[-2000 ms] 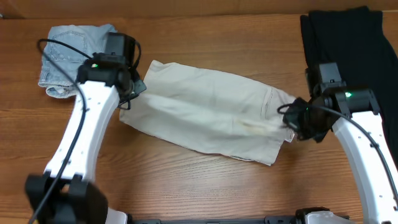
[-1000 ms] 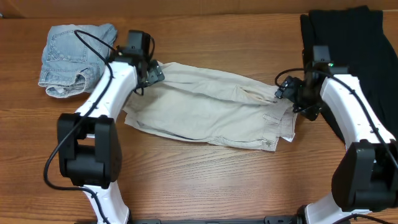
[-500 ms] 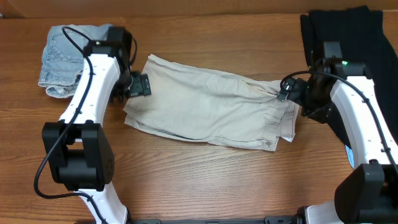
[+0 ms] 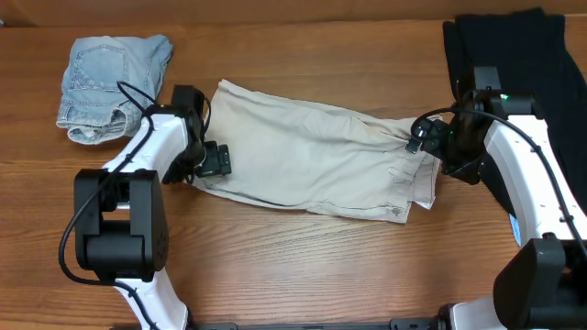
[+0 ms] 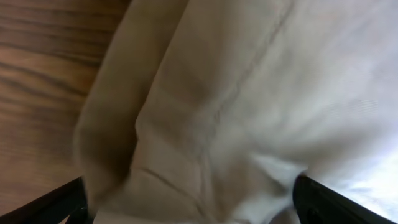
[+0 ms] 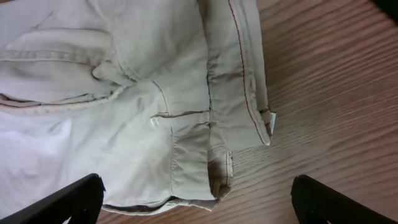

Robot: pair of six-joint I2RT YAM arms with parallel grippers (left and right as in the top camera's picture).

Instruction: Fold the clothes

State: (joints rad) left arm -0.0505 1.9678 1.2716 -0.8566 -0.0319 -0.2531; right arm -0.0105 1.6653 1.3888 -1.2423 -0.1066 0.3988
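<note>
The cream-beige shorts [image 4: 312,156] lie folded lengthwise across the middle of the table. My left gripper [image 4: 209,160] is open over their left end. In the left wrist view the cream cloth [image 5: 249,93] fills most of the frame and runs between the wide-apart fingertips [image 5: 323,202], unclamped. My right gripper [image 4: 424,137] hovers open at the right end. In the right wrist view the waistband with a belt loop [image 6: 186,118] lies below the gripper [image 6: 199,208], with nothing in it. Faded denim shorts [image 4: 105,78] lie at the back left. A black garment [image 4: 523,64] lies at the back right.
Bare wooden tabletop [image 4: 303,266] runs along the front, below the shorts. The right arm [image 4: 532,174] stretches over the black garment's near edge. The left arm [image 4: 147,165] passes just below the denim shorts.
My left gripper has come down at the shorts' left edge. The right gripper has backed slightly off the waistband with its jaws wider. The shorts lie flatter.
</note>
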